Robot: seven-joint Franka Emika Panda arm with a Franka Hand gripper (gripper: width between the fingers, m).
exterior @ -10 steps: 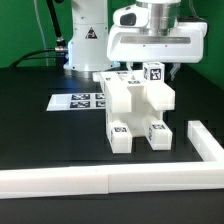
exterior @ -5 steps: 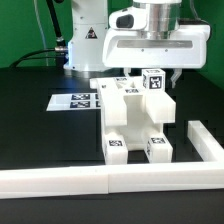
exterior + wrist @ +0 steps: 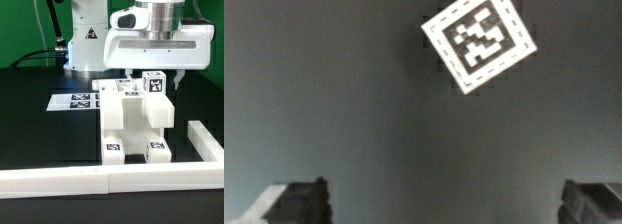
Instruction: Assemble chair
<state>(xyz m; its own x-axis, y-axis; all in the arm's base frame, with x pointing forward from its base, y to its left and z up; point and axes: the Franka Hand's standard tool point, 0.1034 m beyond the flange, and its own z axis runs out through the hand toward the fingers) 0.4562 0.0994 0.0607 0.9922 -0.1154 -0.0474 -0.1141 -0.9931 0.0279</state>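
The white chair assembly (image 3: pixel 135 120) stands on the black table, with marker tags on its top and on its two front feet. My gripper (image 3: pixel 152 78) hangs low at its rear, behind the tagged block (image 3: pixel 153 83). In the wrist view the dark table top fills most of the picture, with one white-edged tag near the top. My gripper (image 3: pixel 445 205) has its jaws wide apart, and only the dark fingertips (image 3: pixel 295 205) show at the two edges. I cannot tell whether they touch the chair.
A white L-shaped wall runs along the front (image 3: pixel 100 181) and up the exterior view's right (image 3: pixel 207 143). The marker board (image 3: pixel 75 101) lies flat to the exterior view's left of the chair. The arm's base (image 3: pixel 85 40) stands behind.
The chair assembly has slid toward the front wall and a little to the exterior view's left. The gripper has stayed low at its rear.
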